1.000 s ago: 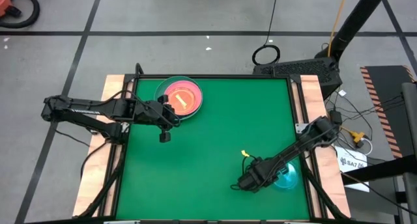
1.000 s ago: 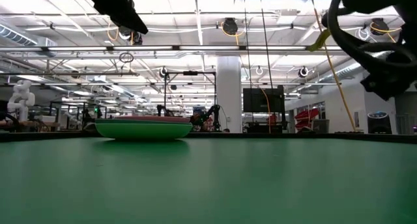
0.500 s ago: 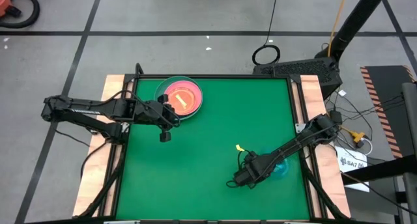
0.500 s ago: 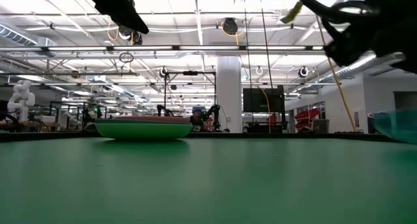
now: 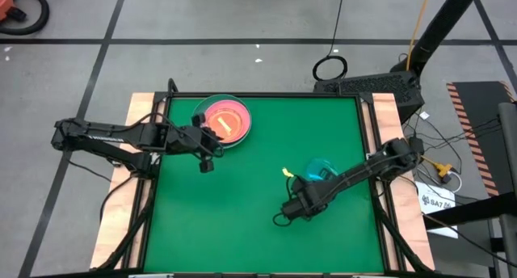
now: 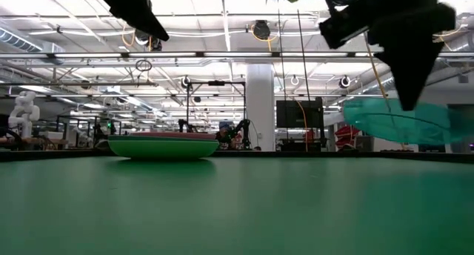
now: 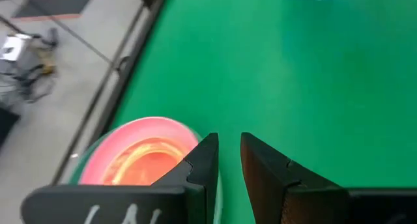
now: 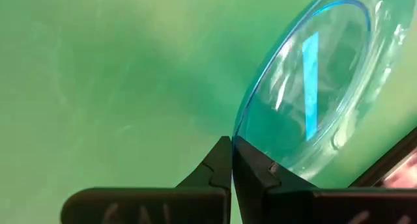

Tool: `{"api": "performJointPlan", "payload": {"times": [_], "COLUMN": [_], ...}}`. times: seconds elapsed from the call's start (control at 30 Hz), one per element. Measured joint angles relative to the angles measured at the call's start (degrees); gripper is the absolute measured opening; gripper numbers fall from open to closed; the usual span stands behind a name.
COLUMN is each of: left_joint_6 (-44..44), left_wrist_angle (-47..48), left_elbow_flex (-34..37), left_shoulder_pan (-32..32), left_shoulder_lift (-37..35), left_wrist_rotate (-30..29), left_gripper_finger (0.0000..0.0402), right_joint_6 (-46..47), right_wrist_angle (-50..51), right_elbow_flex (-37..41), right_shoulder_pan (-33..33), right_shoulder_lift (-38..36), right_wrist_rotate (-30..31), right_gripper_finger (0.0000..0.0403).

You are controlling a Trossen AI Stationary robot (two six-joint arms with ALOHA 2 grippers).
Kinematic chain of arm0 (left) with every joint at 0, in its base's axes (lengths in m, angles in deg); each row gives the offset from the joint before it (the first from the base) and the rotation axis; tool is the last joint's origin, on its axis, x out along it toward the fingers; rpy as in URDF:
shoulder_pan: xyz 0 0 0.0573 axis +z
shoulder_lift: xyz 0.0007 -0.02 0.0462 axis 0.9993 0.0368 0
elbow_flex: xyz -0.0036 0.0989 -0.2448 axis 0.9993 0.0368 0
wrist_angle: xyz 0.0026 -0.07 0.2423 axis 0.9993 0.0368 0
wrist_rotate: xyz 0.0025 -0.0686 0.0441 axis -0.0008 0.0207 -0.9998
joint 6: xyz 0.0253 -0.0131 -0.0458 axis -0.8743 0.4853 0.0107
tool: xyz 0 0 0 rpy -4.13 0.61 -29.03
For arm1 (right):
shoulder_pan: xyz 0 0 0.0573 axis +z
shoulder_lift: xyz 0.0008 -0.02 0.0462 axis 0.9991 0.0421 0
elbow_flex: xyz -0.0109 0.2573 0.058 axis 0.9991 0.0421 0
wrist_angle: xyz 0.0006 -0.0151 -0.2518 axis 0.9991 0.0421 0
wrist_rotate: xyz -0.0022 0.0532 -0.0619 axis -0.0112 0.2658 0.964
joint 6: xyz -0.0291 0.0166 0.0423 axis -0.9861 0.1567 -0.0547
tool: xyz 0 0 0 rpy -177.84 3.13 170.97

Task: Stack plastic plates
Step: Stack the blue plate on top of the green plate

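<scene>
High view straight down; low view table-level; wrist views close; all share green table (image 5: pixel 258 165).

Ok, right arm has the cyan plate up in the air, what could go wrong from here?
The right end effector pinches the small translucent cyan plastic plate only at its rim, so the tilted plate could slip or swing. The left end effector hangs beside the stack of round plastic plates, so the arms may crowd each other there.

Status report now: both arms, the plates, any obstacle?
Right gripper shut on cyan plate, lifted off table. Left gripper slightly open, empty, above plate stack. Nothing in the way.
</scene>
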Motion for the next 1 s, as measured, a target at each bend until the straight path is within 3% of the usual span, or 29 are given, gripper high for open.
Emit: {"api": "performJointPlan", "payload": {"times": [0.23, 0.43, 0.77, 1.0], "left_joint_6": [-2.4, -2.1, -1.9, -2.0], "left_wrist_angle": [-0.1, 3.1, 3.8, 4.3], "left_elbow_flex": [0.0, 0.0, 4.2, 5.0], "left_shoulder_pan": [0.0, 0.0, 0.0, 0.0], "left_shoulder_lift": [-2.7, -9.9, -21.8, -27.1], "left_wrist_rotate": [-6.6, -13.0, -13.2, -13.2], "left_gripper_finger": [0.0074, 0.0074, 0.0074, 0.0074], "right_joint_6": [-15.2, -25.5, -47.3, -64.9], "right_wrist_angle": [1.1, 0.4, -8.3, -17.7], "right_elbow_flex": [-1.1, -3.9, -13.9, -25.3], "right_shoulder_pan": [-4.5, -10.6, -23.0, -30.1], "right_shoulder_lift": [0.0, 0.0, 1.7, 8.8], "right_wrist_rotate": [7.9, 12.6, 16.9, 16.7], "right_gripper_finger": [0.0000, 0.0000, 0.0000, 0.0000]}}
